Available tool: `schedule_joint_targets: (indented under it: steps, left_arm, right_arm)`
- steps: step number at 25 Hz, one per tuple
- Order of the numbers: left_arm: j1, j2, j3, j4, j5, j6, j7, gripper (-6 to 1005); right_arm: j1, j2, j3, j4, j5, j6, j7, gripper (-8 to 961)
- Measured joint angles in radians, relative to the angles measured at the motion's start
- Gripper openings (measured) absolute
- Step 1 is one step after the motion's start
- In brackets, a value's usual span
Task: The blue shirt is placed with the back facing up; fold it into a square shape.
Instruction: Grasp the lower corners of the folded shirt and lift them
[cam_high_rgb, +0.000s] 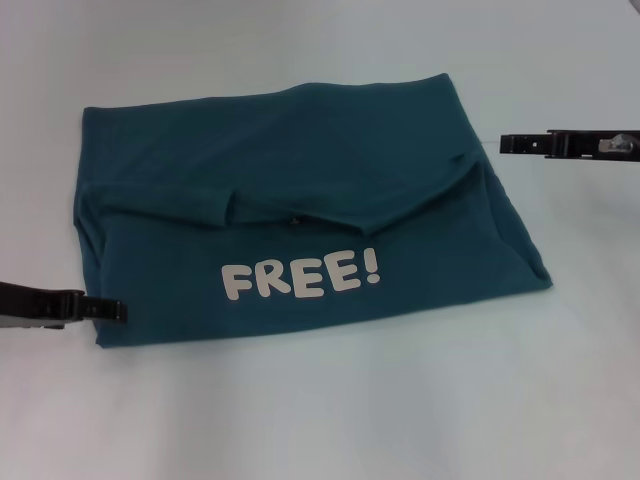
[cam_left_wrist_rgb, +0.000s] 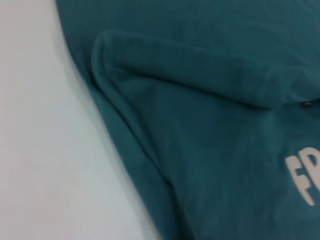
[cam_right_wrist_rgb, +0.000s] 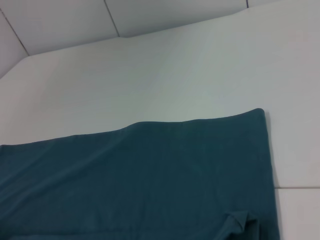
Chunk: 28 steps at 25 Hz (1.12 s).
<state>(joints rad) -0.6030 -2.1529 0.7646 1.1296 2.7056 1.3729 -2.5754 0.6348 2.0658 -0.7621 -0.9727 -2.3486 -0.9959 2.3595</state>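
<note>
Left gripper sits nearest the robot, low over the bench at the near-left corner of the blue shirt, its dark tip just at the cloth's edge; from these views I cannot tell whether its fingers are spread or pressed together, but it pinches no fabric. The arm behind it runs in slanting down from the left edge of the head view, a pose that suits working at a hem close to the surface.

Next comes the shirt itself, lying flat in the middle of the bench as a broad, partly folded panel. Its near layer shows the pale letters "FREE!", and a sleeve and a collar-like fold are tucked across the middle, so the sides look already turned in, probably to give straight edges for the square. A further fold seems still needed, since the shape is wider than deep.

Farther off, the right gripper hovers just beside the shirt's far-right corner, apart from the cloth, slanting down and reaching in from the right. Its finger state cannot be told either.
</note>
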Motion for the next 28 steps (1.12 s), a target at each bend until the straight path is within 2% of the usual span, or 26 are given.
schedule_joint_targets:
  steps: [7, 28]
  left_arm:
    - [-0.009, -0.008, 0.053, -0.032, 0.034, -0.022, -0.026, 937]
    - [-0.019, -0.012, 0.123, -0.084, 0.024, -0.105, -0.031, 810]
  right_arm:
    - [-0.001, 0.002, 0.0, -0.001, 0.0, 0.0, 0.001, 916]
    - [-0.002, 0.002, 0.001, 0.0, 0.0, -0.001, 0.001, 915]
